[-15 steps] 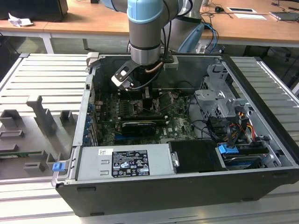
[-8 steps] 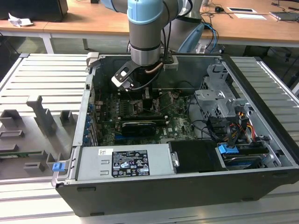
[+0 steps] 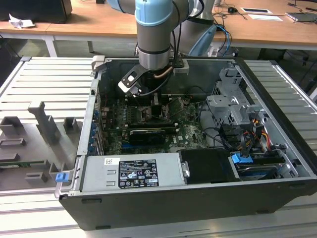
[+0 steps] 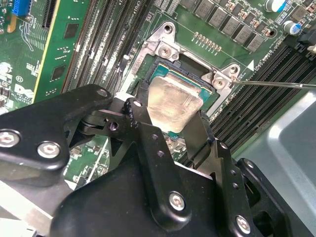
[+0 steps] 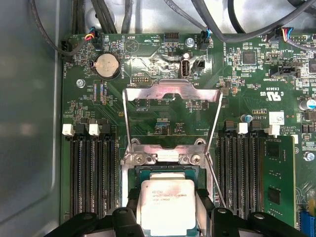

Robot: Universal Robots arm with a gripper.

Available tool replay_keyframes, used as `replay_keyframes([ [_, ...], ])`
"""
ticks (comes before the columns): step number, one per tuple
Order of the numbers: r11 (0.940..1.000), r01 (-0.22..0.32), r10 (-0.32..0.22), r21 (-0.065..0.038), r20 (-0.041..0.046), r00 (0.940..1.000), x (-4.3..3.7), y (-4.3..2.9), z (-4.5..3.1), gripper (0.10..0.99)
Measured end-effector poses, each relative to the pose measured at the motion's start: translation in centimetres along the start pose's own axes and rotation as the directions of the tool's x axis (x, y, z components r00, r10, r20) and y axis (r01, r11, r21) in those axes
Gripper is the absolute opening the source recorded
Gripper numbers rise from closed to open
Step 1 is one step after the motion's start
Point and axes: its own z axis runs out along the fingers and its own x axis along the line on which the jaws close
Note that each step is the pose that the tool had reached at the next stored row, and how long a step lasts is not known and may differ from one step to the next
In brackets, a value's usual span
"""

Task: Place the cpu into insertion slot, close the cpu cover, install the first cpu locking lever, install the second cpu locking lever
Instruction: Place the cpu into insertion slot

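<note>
Closest in, the black fingers [image 4: 144,123] stand on two opposite sides of the cpu [image 4: 173,101], clamped on its edges; the chip's dull metal top faces up, and it sits right over the insertion slot [image 5: 148,172]; whether it is fully seated I cannot tell. Just past it, the cpu cover [image 5: 170,91] is swung open off the slot, hinged at the edge away from the fingers, green board showing through its window; a thin locking lever [image 4: 276,84] sticks out to one side over the memory slots [image 5: 91,173], not hooked down. Those black slots run in banks on both sides of the socket; one of them holds a green memory module [image 5: 279,173], the rest beside it stand bare; farther along the board a coin battery [image 5: 107,65] sits in its round holder, and cables plug into headers at the board's edge.

Seen from the exterior view, the arm [image 3: 154,44] reaches down into the open computer case [image 3: 198,203]; the case holds the motherboard, a silver power supply [image 3: 129,171] along its near wall, and a grey drive cage [image 3: 230,106] with bundled wires toward the exterior view's right. It rests on a ribbed grey desk [image 3: 49,84], with grey fixtures [image 3: 44,124] on the exterior view's left; beyond stands a wooden desk [image 3: 89,25].
</note>
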Motion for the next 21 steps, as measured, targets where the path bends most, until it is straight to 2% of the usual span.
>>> replay_keyframes([
  [5,1.0,0.0,0.0,0.0,0.0,1.0,0.0,0.0,0.02,0.537],
  [6,1.0,0.0,0.0,0.0,0.0,1.0,0.0,0.0,0.02,0.604],
  [10,1.0,0.0,0.0,0.0,-0.0002,1.0,0.0,0.0,0.01,0.604],
  [14,1.0,0.0,0.0,0.0,-0.0001,1.0,0.0,0.03,-0.4,0.604],
  [16,1.0,0.0,0.0,0.0,0.0,1.0,0.0,0.06,-0.91,0.604],
  [18,1.0,0.0,0.0,0.0,0.0,1.0,0.0,0.08,-1.25,0.459],
  [19,1.0,0.0,0.0,0.0,0.0,1.0,0.0,0.09,-1.32,0.459],
  [21,1.0,0.0,0.0,0.0,-0.0001,1.0,0.0,0.1,-1.51,0.337],
])
